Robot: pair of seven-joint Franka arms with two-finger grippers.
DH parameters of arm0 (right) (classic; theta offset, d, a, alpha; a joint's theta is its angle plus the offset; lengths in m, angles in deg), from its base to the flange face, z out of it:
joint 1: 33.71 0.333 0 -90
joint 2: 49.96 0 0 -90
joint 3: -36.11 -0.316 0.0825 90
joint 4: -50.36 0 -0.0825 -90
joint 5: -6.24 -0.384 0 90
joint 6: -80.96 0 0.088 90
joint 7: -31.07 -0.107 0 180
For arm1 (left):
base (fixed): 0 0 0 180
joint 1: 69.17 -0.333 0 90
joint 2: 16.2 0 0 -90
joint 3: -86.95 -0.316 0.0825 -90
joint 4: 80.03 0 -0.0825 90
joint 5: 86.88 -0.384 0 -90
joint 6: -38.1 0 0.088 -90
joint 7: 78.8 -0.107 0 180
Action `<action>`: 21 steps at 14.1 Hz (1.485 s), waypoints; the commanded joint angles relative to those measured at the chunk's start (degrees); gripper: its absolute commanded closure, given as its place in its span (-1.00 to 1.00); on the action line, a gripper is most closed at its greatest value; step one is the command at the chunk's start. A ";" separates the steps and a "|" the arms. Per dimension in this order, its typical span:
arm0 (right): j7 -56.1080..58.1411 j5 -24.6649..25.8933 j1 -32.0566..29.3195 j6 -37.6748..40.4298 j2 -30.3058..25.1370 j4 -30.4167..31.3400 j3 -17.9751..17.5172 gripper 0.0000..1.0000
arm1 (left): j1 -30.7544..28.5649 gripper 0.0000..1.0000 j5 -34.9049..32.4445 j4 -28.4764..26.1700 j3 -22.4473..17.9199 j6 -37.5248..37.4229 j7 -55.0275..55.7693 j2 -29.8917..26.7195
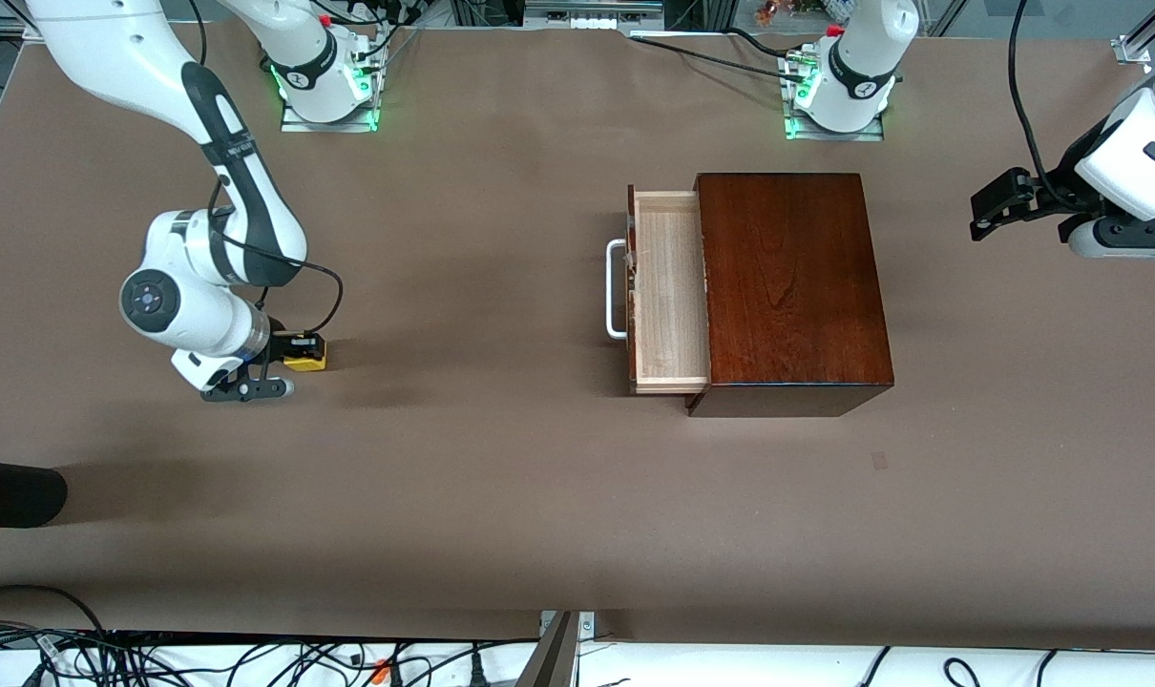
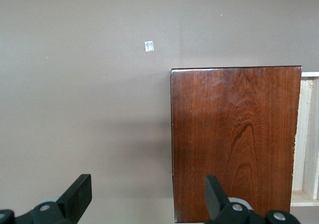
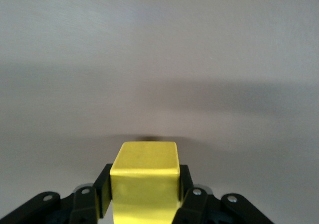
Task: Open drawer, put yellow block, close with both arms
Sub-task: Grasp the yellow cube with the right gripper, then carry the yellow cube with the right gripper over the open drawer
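Yellow block (image 1: 306, 356), a small bright cube, sits clamped in the right gripper (image 1: 286, 355) at the right arm's table end, well apart from the open pale-wood drawer (image 1: 671, 291). Left wrist view: left gripper (image 2: 144, 196) spread, holding nothing, over the glossy mahogany box (image 2: 232, 144). Right wrist view: fingers (image 3: 103, 191) squeeze the cube's 2 sides.

Brown matte table (image 1: 501, 496), cables (image 1: 157, 658)

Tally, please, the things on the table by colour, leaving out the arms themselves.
Yellow: 1, the yellow block, gripped in the right pincer.
Dark reddish-brown: 1, the wooden box.
Pale wood: 1, its drawer, pulled open.
White: 1, the drawer's handle.
Total: 4. The left pincer waits open.
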 commanded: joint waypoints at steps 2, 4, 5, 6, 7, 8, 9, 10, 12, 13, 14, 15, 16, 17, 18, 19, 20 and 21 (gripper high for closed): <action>0.84 -0.06 4.35 18.65 -1.48 -15.87 0.09 1.00 | 0.23 -1.00 -0.78 -1.37 0.14 0.81 -1.09 -1.25; 0.41 -0.32 7.07 27.01 -1.48 -23.96 0.09 1.00 | 0.23 -1.00 -0.34 -1.11 0.14 0.81 -1.17 -1.25; 0.32 -0.41 8.30 29.57 -1.65 -26.17 0.09 1.00 | 0.23 -1.00 -0.34 -1.02 0.14 0.81 -1.18 -1.25; 0.40 -0.50 9.53 31.16 -2.17 -27.94 0.00 1.00 | 0.23 -1.00 -0.34 -1.11 0.14 0.81 -1.18 -1.16; 0.32 -0.67 11.28 33.09 -2.53 -29.52 -0.09 1.00 | 0.23 -1.00 -0.34 -1.02 0.14 0.81 -1.18 -1.07; 0.32 -0.50 13.56 34.51 -2.70 -30.93 -0.52 1.00 | 0.23 -1.00 -0.25 -0.76 0.14 0.73 -1.18 -1.16; 0.49 -0.32 16.11 35.82 -2.97 -32.34 -0.88 1.00 | 0.23 -1.00 -0.25 -0.67 0.14 0.64 -1.18 -1.33; 0.67 -0.41 18.92 36.79 -2.97 -33.92 -0.97 1.00 | 0.23 -1.00 0.01 -0.58 0.14 0.72 -1.18 -1.25; 1.46 -0.32 24.80 36.89 -2.97 -35.86 -1.23 1.00 | 0.23 -1.00 0.71 -0.58 0.14 0.64 -1.18 -1.33; 1.89 -0.15 28.14 36.89 -2.88 -36.56 -1.14 1.00 | 0.23 -1.00 0.72 -0.58 0.14 0.72 -1.18 -1.25; 2.51 -0.15 31.13 36.20 -2.19 -37.79 -1.14 1.00 | 0.23 -1.00 1.15 -0.58 0.14 0.72 -1.18 -1.25; 3.47 -0.15 33.43 35.58 -0.96 -39.10 -1.14 1.00 | 0.23 -1.00 1.16 -0.41 0.14 0.55 -1.00 -1.33; 5.22 -0.06 36.06 34.27 0.18 -40.16 -0.97 1.00 | 0.23 -1.00 1.16 -0.32 0.23 0.46 -0.91 -1.51; 6.98 -0.06 37.91 32.95 1.33 -40.95 -0.88 1.00 | 0.23 -1.00 1.16 -0.05 0.23 0.46 -1.00 -1.51; 8.65 -0.23 38.28 30.94 2.03 -41.57 -1.14 1.00 | 0.23 -1.00 1.68 -0.05 0.14 0.55 -1.17 -1.34; 11.02 -0.32 38.46 28.83 2.39 -41.75 -1.84 1.00 | 0.23 -1.00 2.64 -0.05 -0.03 0.81 -1.18 -1.25; 13.39 -0.32 38.46 26.98 2.48 -41.75 -3.15 1.00 | 0.23 -1.00 2.74 -0.05 -0.03 0.90 -1.18 -1.07; 16.37 -0.32 38.46 25.05 2.74 -41.75 -3.77 1.00 | 0.23 -1.00 2.74 -0.05 0.05 0.81 -1.18 -1.07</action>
